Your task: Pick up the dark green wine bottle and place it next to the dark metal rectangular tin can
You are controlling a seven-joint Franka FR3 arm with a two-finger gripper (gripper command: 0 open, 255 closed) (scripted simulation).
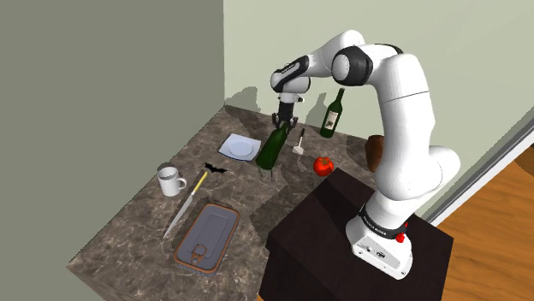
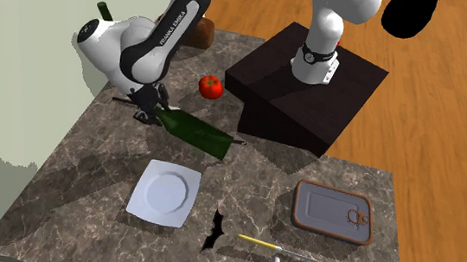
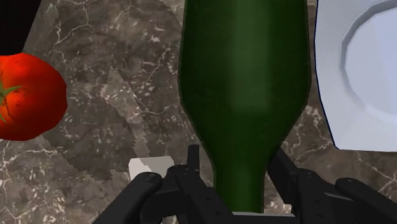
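My gripper (image 1: 285,120) (image 2: 148,110) (image 3: 238,184) is shut on the neck of a dark green wine bottle (image 1: 274,144) (image 2: 195,132) (image 3: 245,83). The bottle hangs tilted, its base pointing down and low over the marble counter (image 1: 128,231), between the white plate and the tomato. The dark rectangular tin can (image 1: 205,237) (image 2: 332,211) lies flat near the counter's front edge, far from the bottle.
A second green bottle (image 1: 333,113) stands upright at the back. Around the held bottle are a white plate (image 1: 240,147) (image 2: 164,193) (image 3: 362,70), a tomato (image 1: 323,166) (image 2: 210,86) (image 3: 28,95) and a small white object (image 1: 300,147). A mug (image 1: 171,180), a yellow-handled knife (image 1: 186,205) and a black bat-shaped piece (image 1: 214,169) lie nearer the tin.
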